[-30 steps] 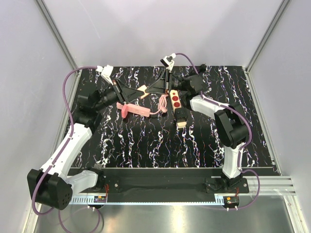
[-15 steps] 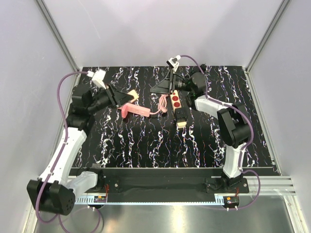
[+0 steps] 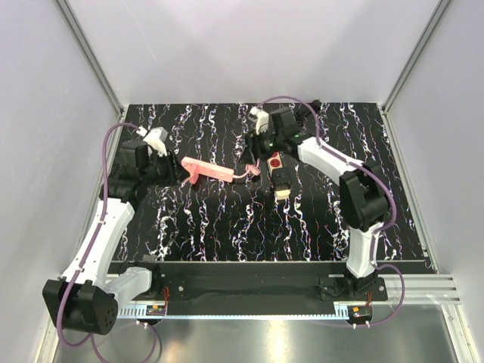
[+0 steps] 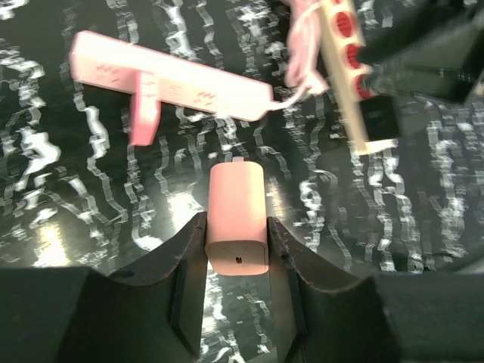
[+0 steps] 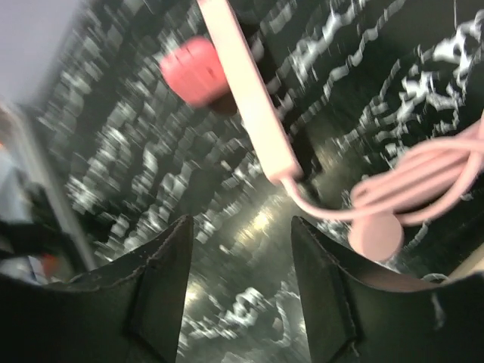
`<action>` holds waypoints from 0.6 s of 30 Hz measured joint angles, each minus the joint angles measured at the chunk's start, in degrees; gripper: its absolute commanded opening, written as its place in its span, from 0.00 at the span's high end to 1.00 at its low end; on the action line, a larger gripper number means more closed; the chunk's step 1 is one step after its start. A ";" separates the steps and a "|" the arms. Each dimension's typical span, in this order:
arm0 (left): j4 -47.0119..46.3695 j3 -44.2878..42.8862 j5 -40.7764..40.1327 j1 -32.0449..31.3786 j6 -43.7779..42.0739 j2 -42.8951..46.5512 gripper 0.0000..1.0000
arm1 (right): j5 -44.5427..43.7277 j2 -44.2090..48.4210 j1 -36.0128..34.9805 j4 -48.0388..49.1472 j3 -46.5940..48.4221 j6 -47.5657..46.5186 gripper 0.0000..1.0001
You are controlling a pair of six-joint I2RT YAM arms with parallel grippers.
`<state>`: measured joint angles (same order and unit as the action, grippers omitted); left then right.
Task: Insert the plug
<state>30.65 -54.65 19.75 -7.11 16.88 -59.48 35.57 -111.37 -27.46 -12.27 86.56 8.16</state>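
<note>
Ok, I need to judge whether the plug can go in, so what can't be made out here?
- Prongs of the pink plug: the left wrist view shows only its near end; from above the left tool covers it.
- Sockets of the pink strip: blurred in both wrist views, too small from above.
- Beige strip: cut off by the left wrist view's top edge; from above the right tool hides its far end.

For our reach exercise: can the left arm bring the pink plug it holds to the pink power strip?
Probably yes. From the left gripper with its pink plug, only bare table lies before the pink power strip, and the right gripper sits aside by the beige strip.
</note>
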 measured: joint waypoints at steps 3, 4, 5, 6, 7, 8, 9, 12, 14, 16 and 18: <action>0.81 0.07 -2.19 0.00 -1.57 -0.72 1.00 | -3.48 -3.19 -2.45 -6.51 3.41 -9.11 0.38; 1.03 0.07 -2.69 0.00 -2.12 -1.16 1.00 | -4.09 -4.50 -3.34 -8.26 4.52 -11.45 0.38; 1.25 0.07 -3.26 0.00 -2.51 -1.60 1.00 | -4.61 -5.86 -4.22 -9.53 5.66 -13.29 0.38; 1.46 0.07 -3.67 0.00 -2.95 -2.10 1.00 | -4.74 -6.95 -4.85 -10.36 6.56 -14.45 0.38; 1.75 0.07 -4.00 0.00 -3.28 -2.64 1.00 | -4.94 -8.41 -5.57 -11.34 7.72 -15.69 0.38; 2.08 0.07 -4.24 -0.02 -3.56 -3.10 1.00 | -5.07 -9.81 -6.25 -12.07 8.94 -16.68 0.38; 2.43 0.04 -4.63 -0.15 -3.87 -3.58 1.00 | -5.44 -11.43 -6.91 -12.92 10.40 -17.75 0.38; 2.93 0.04 -5.95 -0.79 -4.81 -4.17 1.00 | -6.19 -15.10 -7.96 -14.25 13.90 -19.50 0.38; 3.21 -0.11 -6.51 -1.20 -5.09 -4.46 1.00 | -6.23 -17.20 -8.11 -14.38 15.89 -20.13 0.39; 3.58 -0.39 -6.78 -1.51 -5.22 -4.74 1.00 | -6.49 -18.95 -8.11 -14.62 17.33 -20.41 0.40; 3.80 -0.85 -7.06 -1.55 -5.20 -5.07 1.00 | -6.51 -20.44 -8.11 -14.95 18.43 -20.41 0.48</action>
<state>34.46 -55.51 12.69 -8.67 11.68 -64.55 29.06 -131.81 -35.57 -27.22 104.99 -12.25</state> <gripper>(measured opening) 0.362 0.583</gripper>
